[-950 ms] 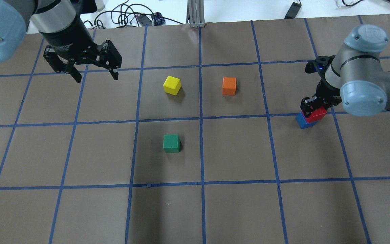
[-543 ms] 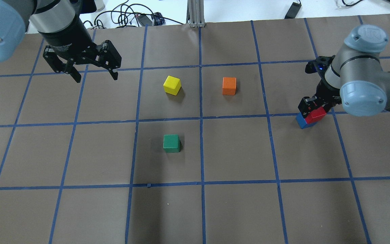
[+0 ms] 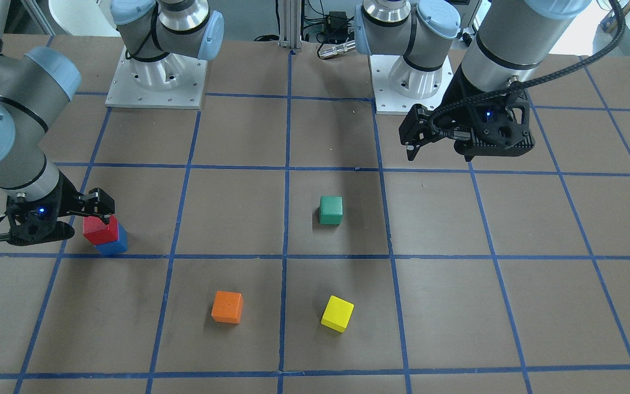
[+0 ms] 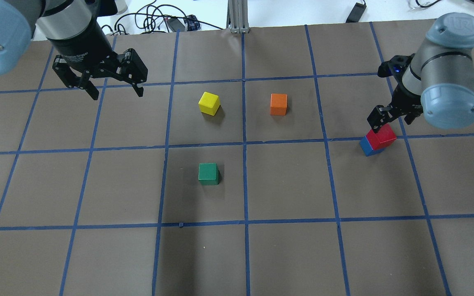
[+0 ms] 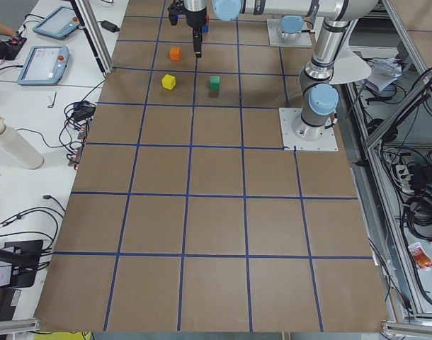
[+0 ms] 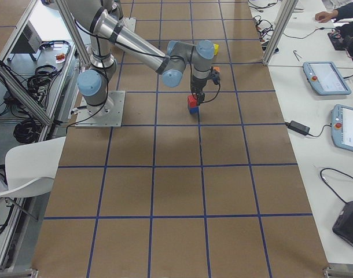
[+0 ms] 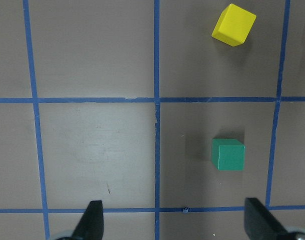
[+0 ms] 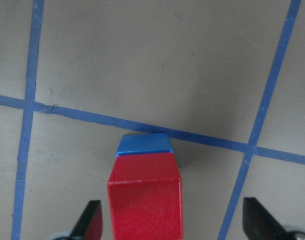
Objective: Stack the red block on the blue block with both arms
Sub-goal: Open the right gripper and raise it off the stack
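From my station, the red block (image 4: 382, 135) sits on top of the blue block (image 4: 367, 147), on the robot's right side of the table (image 4: 286, 255). The blue one is mostly covered; the right wrist view shows only a thin strip of it. The right end effector (image 4: 390, 119) hangs just above the stack, released. Its fingertips (image 8: 91, 220) stand wide of the red block, cut off by the frame edge, and overhead the arm hides one finger. The left end effector (image 4: 117, 92) is spread wide and empty, well apart. A green cube (image 4: 208, 173), a yellow cube (image 4: 209, 102) and an orange cube (image 4: 278, 104) lie mid-table.
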